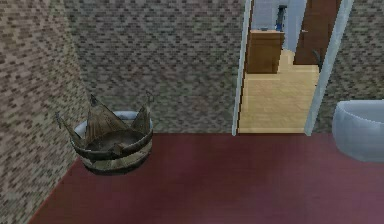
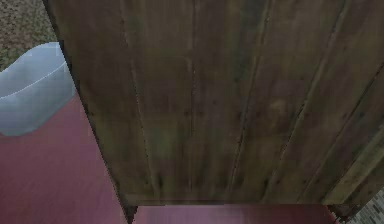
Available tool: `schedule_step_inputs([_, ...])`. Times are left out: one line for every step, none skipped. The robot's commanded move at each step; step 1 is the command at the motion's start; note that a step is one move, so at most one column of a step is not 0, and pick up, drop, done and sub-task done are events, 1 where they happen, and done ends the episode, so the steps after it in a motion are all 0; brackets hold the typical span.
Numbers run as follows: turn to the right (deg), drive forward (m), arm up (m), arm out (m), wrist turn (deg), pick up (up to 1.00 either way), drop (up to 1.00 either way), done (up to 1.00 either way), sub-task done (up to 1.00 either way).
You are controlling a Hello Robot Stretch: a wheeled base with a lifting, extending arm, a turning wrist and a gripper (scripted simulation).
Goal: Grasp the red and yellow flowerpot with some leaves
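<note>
Flowerpot: position cannot be told, so no place relative to the claw can be given for it.

Hazards, as judged from this position:

1. Wrong target. The one pot-like thing ahead is a tub [image 1: 115,140] of brown wood with dark bands, holding brown dry spikes. It stands on the dark red floor [image 1: 220,185] against the mosaic wall [image 1: 150,50]. Its colours do not match the task's wording. Steering the claw to it would probably end in a grasp on the wrong thing.

2. Panel strike. A panel [image 2: 220,100] of upright wooden planks stands close on the claw's reach side. Extending the arm here would likely drive the claw into the wood. Turn or back away before any reach.

3. Basin contact. A pale rounded basin [image 1: 362,130] stands just beside the panel, on its forward side. A tight turn of the base toward it could brush its rim.

4. Doorway. The doorway [image 1: 285,75] opens onto a lighter wooden floor, and its frame is narrow. Passing through with the arm out risks catching the claw on the jamb. Keep the arm drawn in while driving.

5. Search cost. With no target fixed, each turn made close to the panel and basin carries a fresh risk of a scrape.

Claw: whether it is spread or pressed together cannot be told, and what it touches cannot be told either.
</note>
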Motion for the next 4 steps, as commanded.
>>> schedule_step_inputs([0.0, 0.0, -0.06, 0.0, 0.0, 0.0, 0.0, 0.0, 0.0])
schedule_step_inputs([0.0, 0.0, 0.0, 0.0, 0.0, 1.0, 0.0, 0.0, 0.0])
schedule_step_inputs([0.0, 0.0, 0.1, 0.0, 0.0, 0.0, 0.0, 0.0, 0.0])
schedule_step_inputs([0.0, 0.0, 0.0, 0.0, 0.0, 0.0, 0.0, 1.0, 0.0])
